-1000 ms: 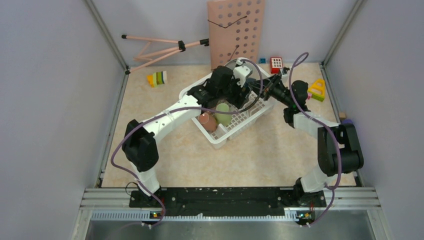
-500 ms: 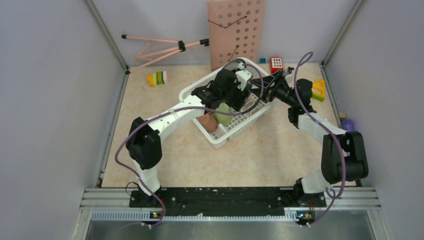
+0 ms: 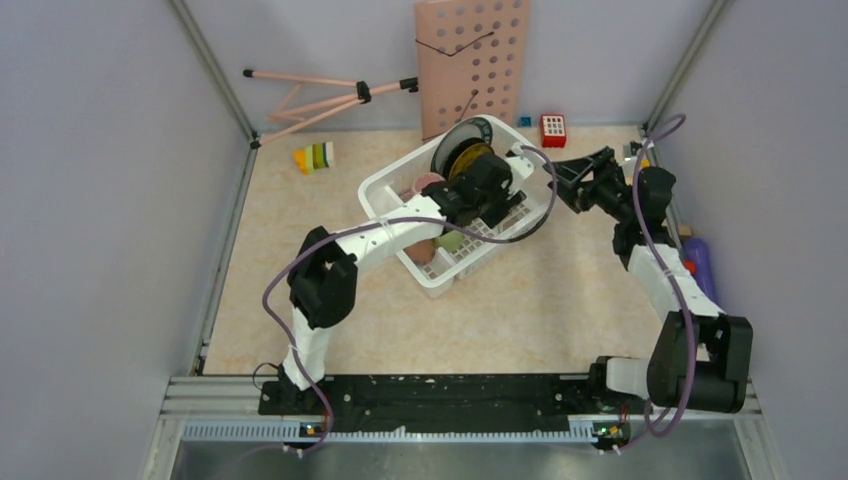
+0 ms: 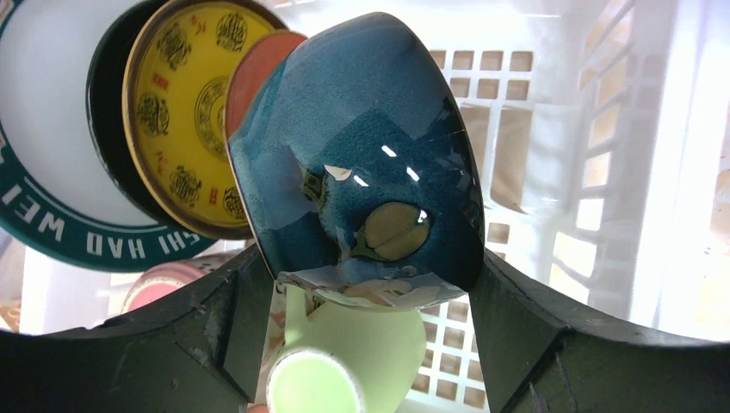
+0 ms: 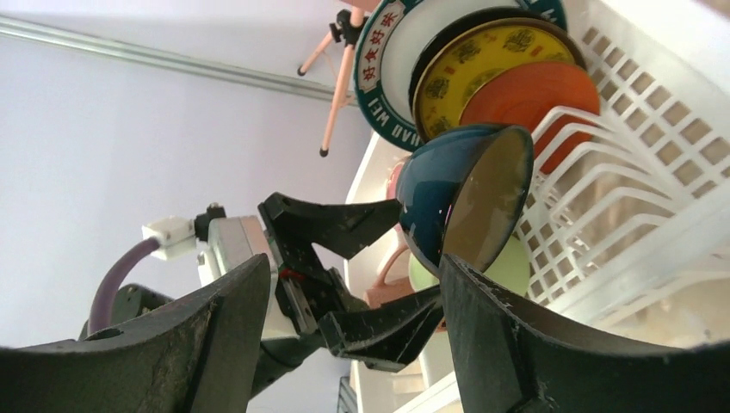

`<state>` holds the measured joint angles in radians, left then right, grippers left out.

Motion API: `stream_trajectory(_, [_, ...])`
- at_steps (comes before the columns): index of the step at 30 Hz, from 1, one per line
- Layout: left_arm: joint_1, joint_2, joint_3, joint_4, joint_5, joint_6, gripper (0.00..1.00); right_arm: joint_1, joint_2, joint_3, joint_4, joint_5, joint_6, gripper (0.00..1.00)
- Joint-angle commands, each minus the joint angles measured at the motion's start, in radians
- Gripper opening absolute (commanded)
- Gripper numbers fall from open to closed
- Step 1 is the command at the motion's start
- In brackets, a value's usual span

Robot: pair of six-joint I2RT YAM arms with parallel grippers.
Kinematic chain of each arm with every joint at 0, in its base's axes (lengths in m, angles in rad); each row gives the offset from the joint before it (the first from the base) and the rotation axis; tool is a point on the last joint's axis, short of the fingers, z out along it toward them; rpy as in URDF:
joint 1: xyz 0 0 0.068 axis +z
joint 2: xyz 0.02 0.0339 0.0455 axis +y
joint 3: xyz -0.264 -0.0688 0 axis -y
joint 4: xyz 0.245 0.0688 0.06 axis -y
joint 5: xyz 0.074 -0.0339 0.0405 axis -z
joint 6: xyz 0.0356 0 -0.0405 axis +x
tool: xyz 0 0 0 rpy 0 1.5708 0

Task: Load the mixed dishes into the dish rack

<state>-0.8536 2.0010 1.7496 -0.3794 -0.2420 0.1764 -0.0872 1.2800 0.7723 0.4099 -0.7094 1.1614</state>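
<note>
Left gripper (image 4: 370, 275) spread wide, one finger pressed on each side of the bowl (image 4: 361, 155), so it grips the bowl. Bowl stands on edge inside the rack (image 4: 551, 129), hollow side turned toward the right gripper (image 5: 353, 262). Right gripper open, nothing in it; it sits outside the rack's side wall, with the bowl straight ahead of its fingertips and clear of them. Past the bowl from the left gripper, standing upright in a row: saucer (image 4: 254, 77) just behind the bowl, then yellow plate (image 4: 181, 129), black plate (image 4: 108, 129), green-rimmed plate (image 4: 52, 172) furthest out. Green mug (image 4: 344, 353) lies on the rack floor right under the left fingers, below the bowl's lower edge. Pink mug (image 4: 159, 284) is by the left finger, mostly hidden. Can't tell whether the bowl sits in the tines.
</note>
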Motion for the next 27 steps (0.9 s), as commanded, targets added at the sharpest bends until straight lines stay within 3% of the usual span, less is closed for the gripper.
stream_trajectory(1, [-0.043,0.014,0.124,0.082,-0.106,0.084,0.0,-0.04,-0.068,0.002,-0.063,-0.002,-0.08,0.7])
stream_trajectory(12, [-0.134,0.14,0.195,0.107,-0.362,0.235,0.0,-0.108,-0.225,-0.012,-0.261,0.168,-0.216,0.67])
stream_trajectory(17, [-0.136,0.208,0.287,-0.023,-0.327,0.228,0.0,-0.112,-0.242,-0.013,-0.273,0.174,-0.228,0.67])
stream_trajectory(20, [-0.136,0.249,0.375,-0.169,-0.254,0.205,0.25,-0.112,-0.241,-0.014,-0.263,0.164,-0.223,0.68])
stream_trajectory(22, [-0.135,0.267,0.405,-0.216,-0.243,0.203,0.33,-0.114,-0.241,-0.016,-0.255,0.158,-0.217,0.68])
stream_trajectory(25, [-0.129,0.282,0.431,-0.275,-0.232,0.207,0.24,-0.115,-0.242,-0.015,-0.251,0.154,-0.213,0.68])
stream_trajectory(27, [-0.121,0.289,0.444,-0.304,-0.226,0.21,0.12,-0.115,-0.243,-0.017,-0.248,0.152,-0.213,0.68])
